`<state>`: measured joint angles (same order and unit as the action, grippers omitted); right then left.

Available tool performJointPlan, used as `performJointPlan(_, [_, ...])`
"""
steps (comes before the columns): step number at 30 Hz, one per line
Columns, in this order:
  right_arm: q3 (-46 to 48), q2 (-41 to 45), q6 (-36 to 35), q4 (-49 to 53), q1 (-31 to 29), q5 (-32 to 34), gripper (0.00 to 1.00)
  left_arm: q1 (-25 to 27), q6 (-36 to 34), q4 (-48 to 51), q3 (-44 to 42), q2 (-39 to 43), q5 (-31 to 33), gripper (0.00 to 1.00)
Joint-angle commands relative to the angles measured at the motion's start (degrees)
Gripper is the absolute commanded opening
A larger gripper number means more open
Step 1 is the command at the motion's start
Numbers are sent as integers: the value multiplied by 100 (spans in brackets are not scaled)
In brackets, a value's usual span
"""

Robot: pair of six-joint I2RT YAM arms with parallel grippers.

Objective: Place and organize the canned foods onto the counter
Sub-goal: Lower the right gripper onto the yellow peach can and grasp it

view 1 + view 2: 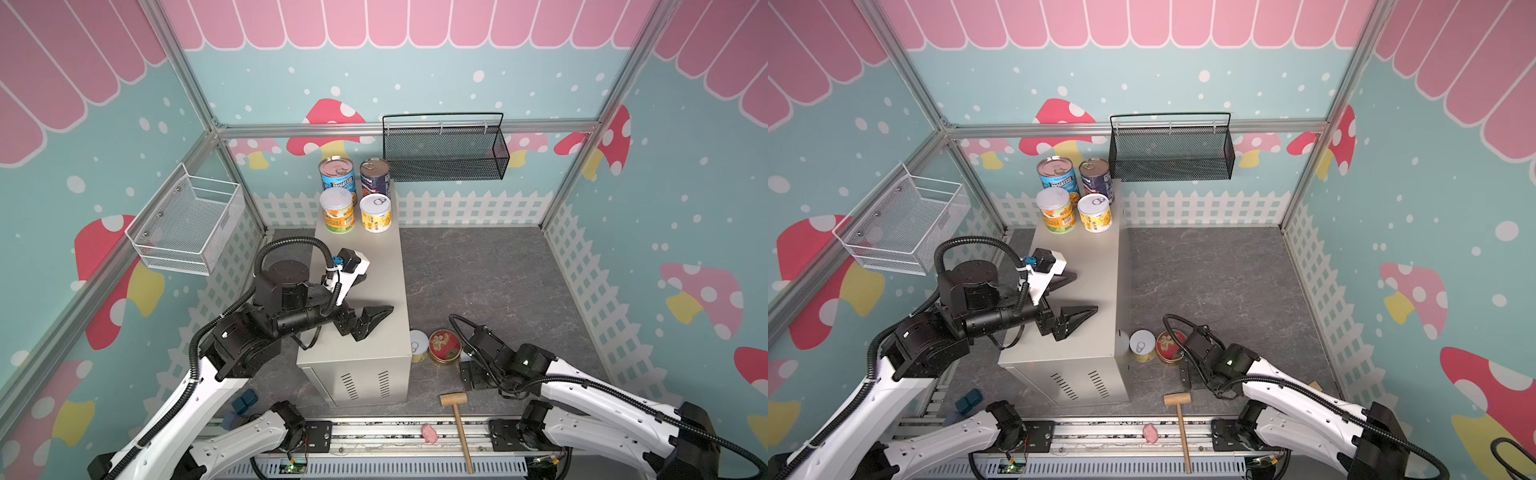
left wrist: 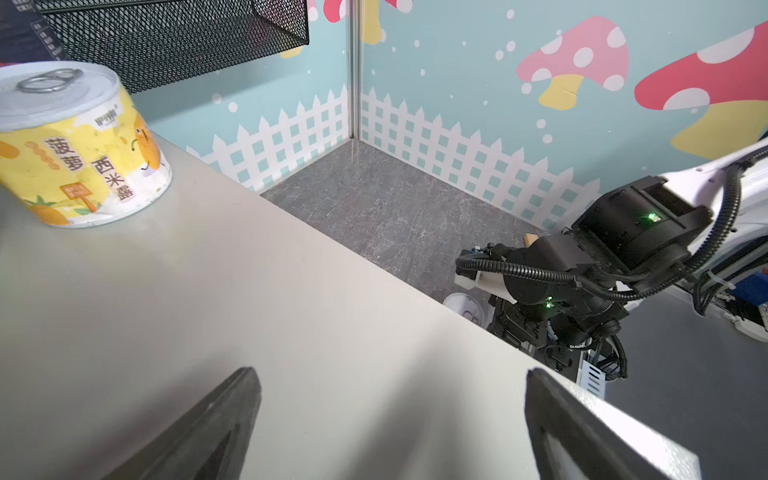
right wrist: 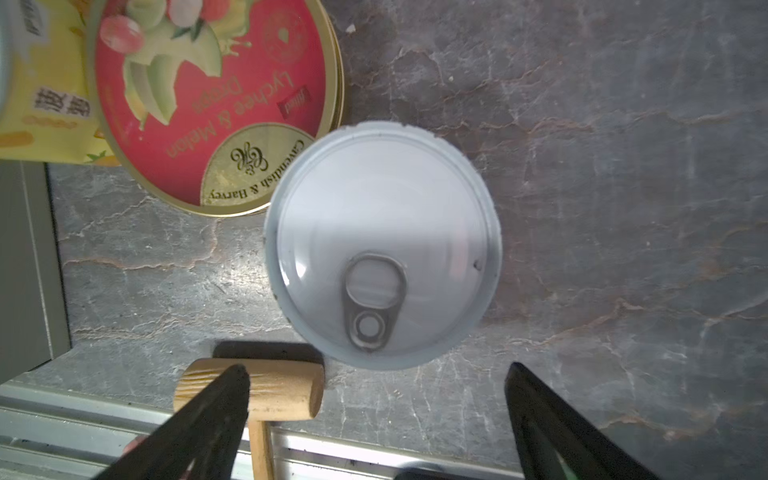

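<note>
In both top views the counter [image 1: 365,291] carries four cans at its far end. The Progresso [image 1: 337,176] and navy can [image 1: 375,176] stand at the back, with the capped can [image 1: 337,212] and ring-pull can [image 1: 375,212] just in front. The left claw [image 1: 370,297] hangs over the counter's middle, spread wide and empty. The floor can [image 1: 419,345] stands close by the counter's near right corner, and the red tin [image 1: 444,347] is just beyond it (the right claw hides under its own arm here). The mallet [image 1: 455,409] lies off the counter's near end.

Left wrist: the left claw [image 2: 390,372] gapes over bare counter top, and the ring-pull can [image 2: 79,145] stands upright farther along.

Right wrist: the right claw [image 3: 376,368] is spread wide and holds nothing. It sits above the grey-lidded can [image 3: 382,245], which stands on the floor farther from the counter wall [image 3: 25,257] than the red tin [image 3: 216,95].
</note>
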<state>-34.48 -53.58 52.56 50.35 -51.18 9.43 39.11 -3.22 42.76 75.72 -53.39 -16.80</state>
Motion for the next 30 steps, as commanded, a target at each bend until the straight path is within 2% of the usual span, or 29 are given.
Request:
performJointPlan(1, [76,-201,177,-545,-50,27,96,-33,-29,-85,-67,101,-129,100])
performJointPlan(7, [52,-580,261,-868,-47,361,92,-35,-15,-93,-85,157,-87,100])
performJointPlan(19, [269,-460,339,-1169,15,754,85,-35,49,-137,-106,119,-162,100])
performJointPlan(30, [315,-481,-131,-1600,592,803,83,-35,54,-162,-126,84,-209,100])
